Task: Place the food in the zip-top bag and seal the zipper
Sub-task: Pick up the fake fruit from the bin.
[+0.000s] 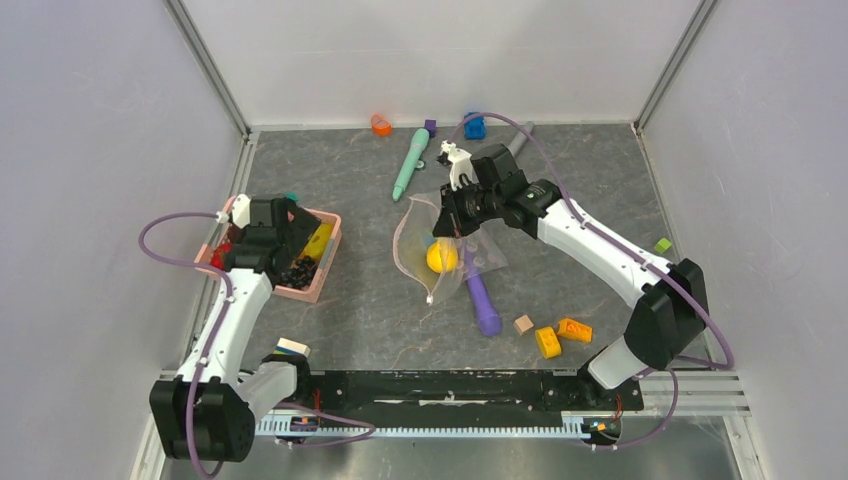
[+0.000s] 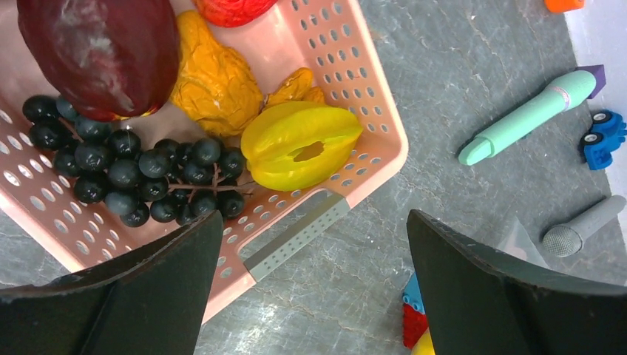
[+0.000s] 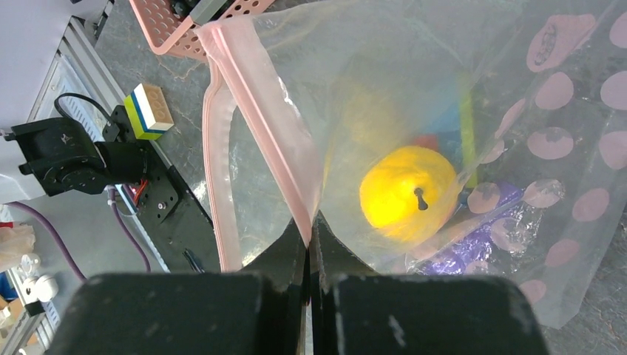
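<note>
Right wrist reveals the right claw (image 3: 309,244) clenched on the zipper (image 3: 251,96), yellow fruit (image 3: 408,194) inside the zip-top bag (image 3: 517,185); left claw (image 2: 312,222) hangs released over starfruit (image 2: 299,144) in the pink basket (image 2: 370,96).

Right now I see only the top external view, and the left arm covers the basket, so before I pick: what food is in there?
Observer: The left wrist view shows a yellow star fruit and black grapes lying in the pink basket.
Operator: Is that arm ready to grab?
Observer: The left gripper is open, over the basket's edge.
Operator: And the other arm?
Observer: The right gripper is shut on the zip-top bag's pink zipper.
</note>
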`<move>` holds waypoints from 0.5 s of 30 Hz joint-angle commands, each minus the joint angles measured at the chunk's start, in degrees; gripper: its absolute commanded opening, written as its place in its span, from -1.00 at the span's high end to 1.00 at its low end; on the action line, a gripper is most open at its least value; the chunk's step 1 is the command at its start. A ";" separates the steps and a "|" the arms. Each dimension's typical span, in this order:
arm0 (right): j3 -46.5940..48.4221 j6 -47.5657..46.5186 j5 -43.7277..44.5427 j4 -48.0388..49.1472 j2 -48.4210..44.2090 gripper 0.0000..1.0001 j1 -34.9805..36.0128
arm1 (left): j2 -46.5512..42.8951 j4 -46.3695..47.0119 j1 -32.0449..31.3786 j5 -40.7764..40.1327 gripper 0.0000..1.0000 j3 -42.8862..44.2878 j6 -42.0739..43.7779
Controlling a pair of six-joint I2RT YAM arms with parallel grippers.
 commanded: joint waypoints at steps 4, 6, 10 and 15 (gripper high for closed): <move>-1.31 -0.38 1.27 1.50 -1.72 1.00 -0.45 | 1.91 7.75 2.55 7.69 -0.99 -3.88 -6.79; -1.29 -0.42 1.26 1.17 -1.73 1.00 -0.48 | 3.29 9.67 4.89 8.35 -0.99 -4.44 -7.03; -1.87 -0.93 2.29 1.03 -2.33 1.00 -0.52 | 6.31 11.22 7.12 9.17 -0.99 -4.51 -7.74; -2.35 -1.99 3.74 0.33 -2.49 1.00 -0.63 | 8.77 17.31 7.99 10.93 -0.99 -6.09 -9.25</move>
